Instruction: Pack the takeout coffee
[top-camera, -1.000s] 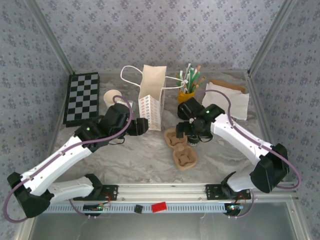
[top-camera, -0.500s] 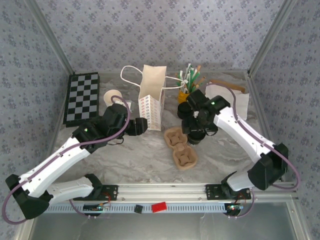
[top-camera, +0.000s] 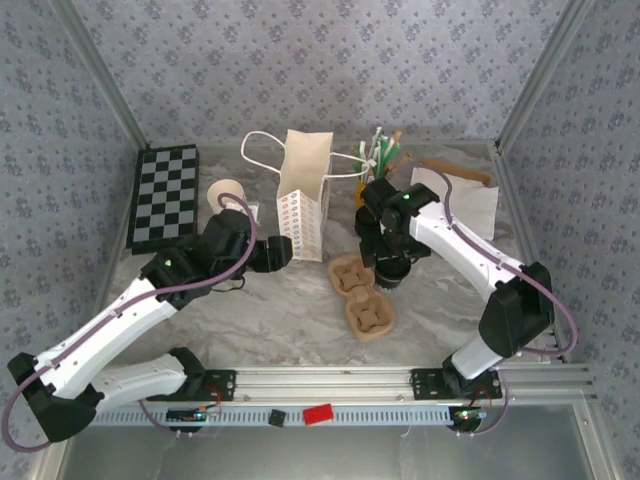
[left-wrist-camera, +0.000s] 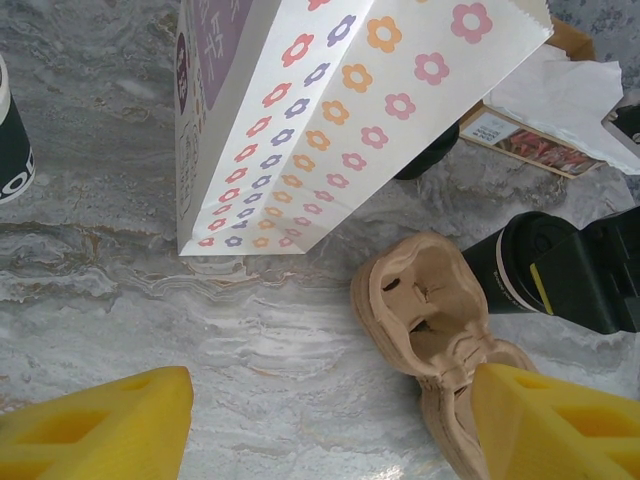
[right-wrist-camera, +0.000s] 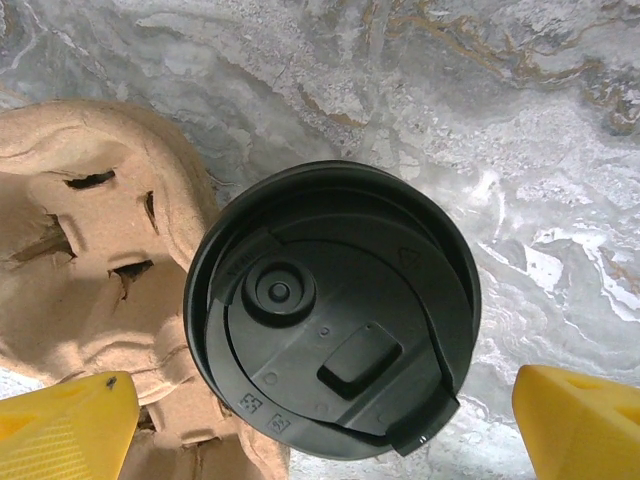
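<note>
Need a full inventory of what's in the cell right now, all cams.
coffee cups: 2, one dark with black lid, upright on the table right beside the carrier, another dark one behind it by the straw holder
cup carrier: 1, tan pulp, table centre, both pockets empty
paper bag: 1, white with coloured flowers, upright behind the carrier
cup stack: 1, cream rim, left of the bag; number of cups unclear
checkerboard: 1, black and white, far left
straw holder: 1, yellow, right of the bag
napkins: 1 pile, white, far right
table: 1, grey marble
left gripper: open, by the bag's base
right gripper: open, over the coffee cup beside the carrier
</note>
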